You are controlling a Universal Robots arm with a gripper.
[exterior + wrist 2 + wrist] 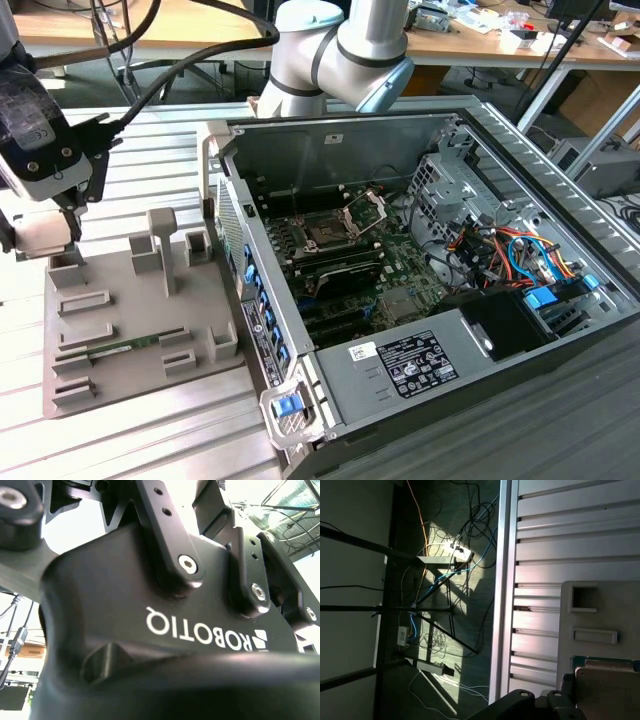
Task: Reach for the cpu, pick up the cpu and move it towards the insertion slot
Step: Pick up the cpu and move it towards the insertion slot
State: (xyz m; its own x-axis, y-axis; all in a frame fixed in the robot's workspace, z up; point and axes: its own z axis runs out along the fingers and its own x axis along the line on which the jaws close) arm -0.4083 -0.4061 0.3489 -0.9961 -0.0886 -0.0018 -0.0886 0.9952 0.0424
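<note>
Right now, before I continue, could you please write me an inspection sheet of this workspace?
Surface: ribbed metal table, with a grey plastic tray on it.
Job's things: the cpu, a pale square, is held in the gripper, above the tray. The insertion slot, on the green motherboard in the open computer case, is apart from it.
Clutter: a green memory stick in a tray recess.
Grippers: the gripper is over the tray's corner at the exterior view's left.
Cables: black cable to the wrist; orange and blue wires in the case; loose cables on the floor.
Surroundings: wooden desks behind.
</note>
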